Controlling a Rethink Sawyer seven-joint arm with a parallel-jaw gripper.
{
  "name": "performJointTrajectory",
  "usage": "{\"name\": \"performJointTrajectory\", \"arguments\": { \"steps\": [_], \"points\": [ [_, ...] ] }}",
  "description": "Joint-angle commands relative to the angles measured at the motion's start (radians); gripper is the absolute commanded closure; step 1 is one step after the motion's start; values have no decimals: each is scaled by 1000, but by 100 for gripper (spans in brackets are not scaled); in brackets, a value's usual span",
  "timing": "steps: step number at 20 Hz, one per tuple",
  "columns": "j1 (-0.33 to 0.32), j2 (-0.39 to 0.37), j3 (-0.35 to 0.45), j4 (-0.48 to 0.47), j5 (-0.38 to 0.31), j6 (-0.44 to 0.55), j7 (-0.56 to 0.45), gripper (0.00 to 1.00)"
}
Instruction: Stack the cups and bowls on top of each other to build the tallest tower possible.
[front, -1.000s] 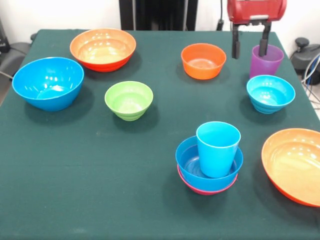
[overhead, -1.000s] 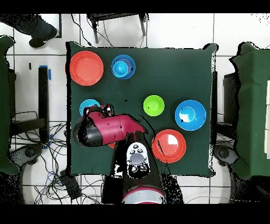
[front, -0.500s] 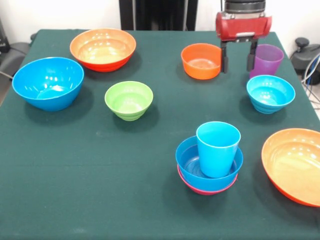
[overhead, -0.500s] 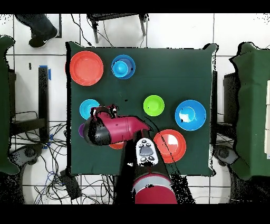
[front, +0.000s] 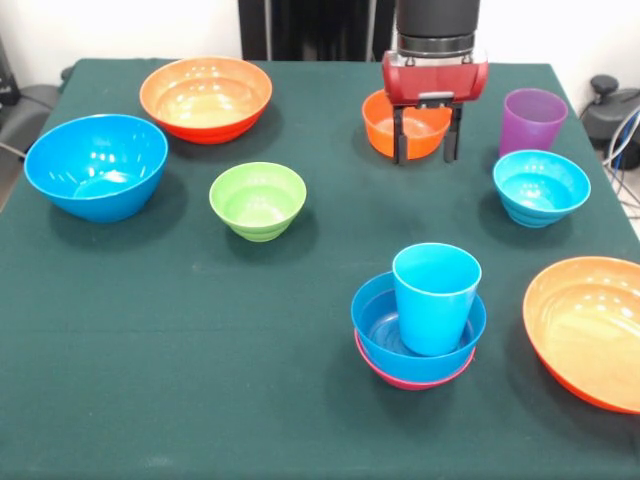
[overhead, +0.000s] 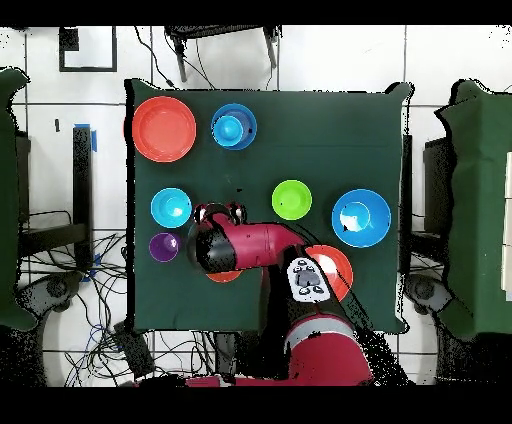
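Gripper: fingers spread, empty, in front of small orange bowl.
Purple cup: right of that bowl, apart.

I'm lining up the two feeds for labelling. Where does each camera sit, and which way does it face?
Front view: across the table, facing the robot; shows the gripper, open in front of the small orange bowl.
Overhead view: above, looking straight down; shows the red arm from base to gripper.
Shared: the table, purple cup, and tower.
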Motion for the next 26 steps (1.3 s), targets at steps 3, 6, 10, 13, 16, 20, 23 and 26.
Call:
{"name": "performJointTrajectory", "arguments": {
  "steps": [3,6,10,13,16,20,23,26],
  "points": [
    [41,26,58,38,-54,-37,100,0],
    [36,18,68,43,-52,-34,100,0],
    [54,12,58,43,-45,-33,107,0],
    [66,15,52,47,-45,-41,112,0],
    [56,17,61,47,-48,-35,105,0],
    [42,17,78,45,-48,-21,96,0],
    [21,27,107,58,-39,-27,108,0],
    [28,30,107,65,-30,-50,129,0]
  ]
}}
